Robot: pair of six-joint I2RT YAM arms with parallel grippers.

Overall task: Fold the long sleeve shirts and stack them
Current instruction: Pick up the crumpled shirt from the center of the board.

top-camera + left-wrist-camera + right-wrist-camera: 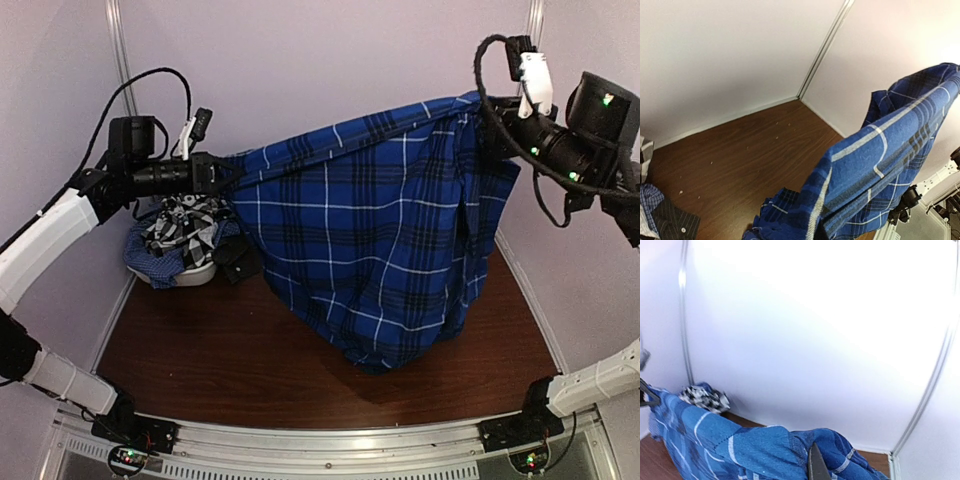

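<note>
While we hold it aloft, royal-blue plaid cloth shirt [380, 250]: spread in the air, lowest fold on the brown wooden worktop [200, 370]
Left tool [222, 172]: closed on one upper corner
Right tool [484, 112]: closed on the other

in the top view we get soft, even overhead light; the shirt [380, 250] drops a faint shadow on the table [200, 370] toward 6 o'clock. in the right wrist view the wall [840, 315] is blown out white and soft, and its edges bow.
</note>
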